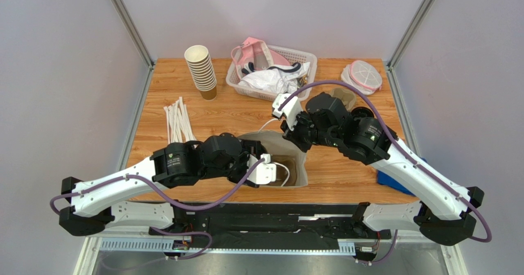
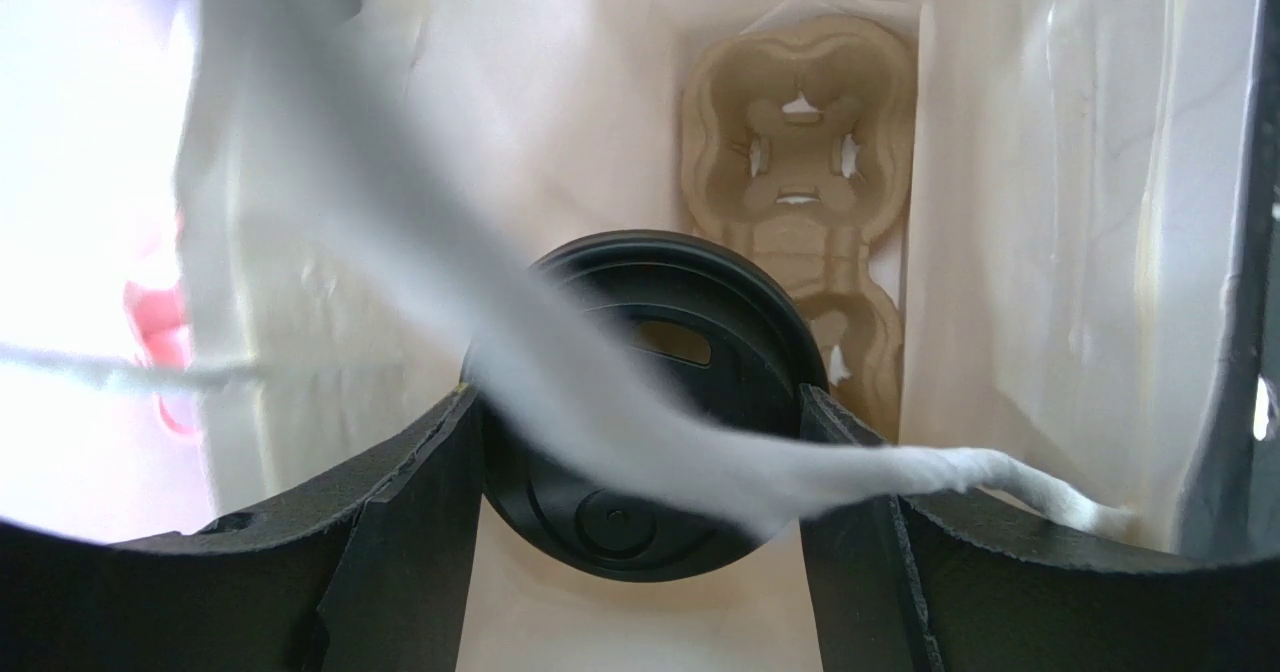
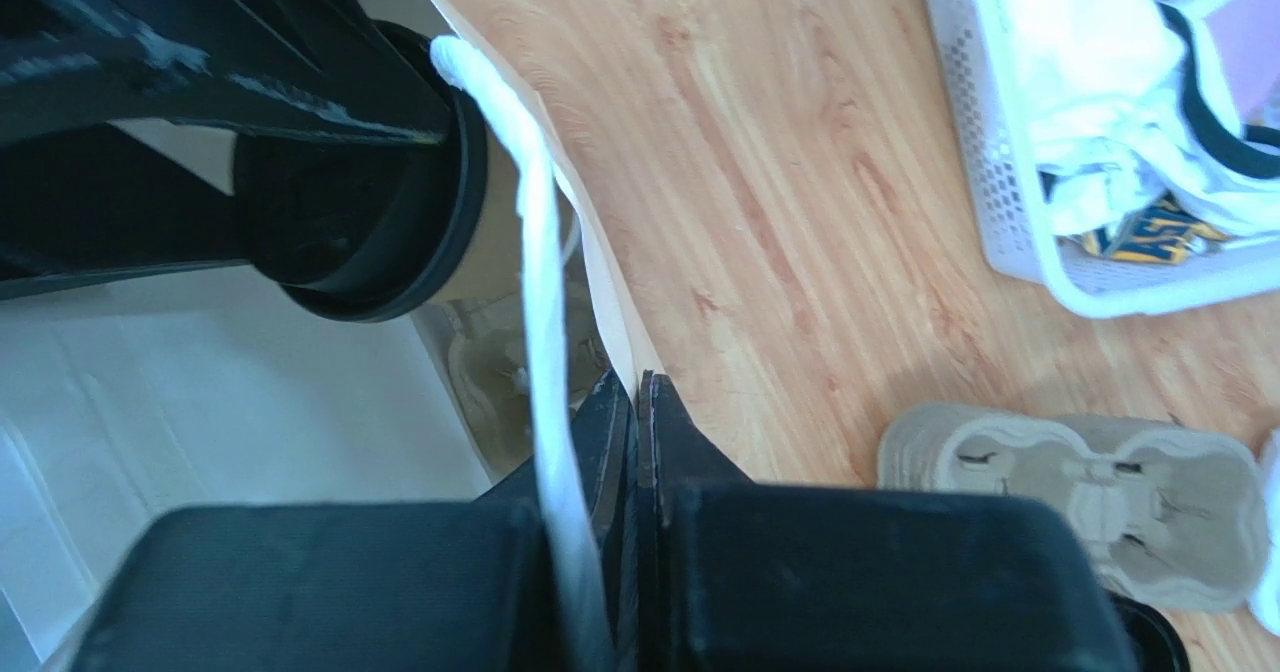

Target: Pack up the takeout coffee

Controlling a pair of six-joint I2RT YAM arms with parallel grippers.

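**A:** Black-lidded coffee [image 2: 718, 380], location?

**B:** Inside the bag [image 2: 1037, 252], at 6 o'clock on the tabletop [image 1: 344, 170]. Left claw [image 2: 639, 410] holds it, one finger on each side of the lid. A pulp carrier [image 2: 796, 147] lies on the bag floor beyond it. Whether the cup is seated in it, I cannot tell.

**A:** Right claw [image 3: 639, 417]?

**B:** Pinched tight on the bag's rim, at its 1 o'clock corner. A cord handle [image 3: 541, 327] runs past the lid.
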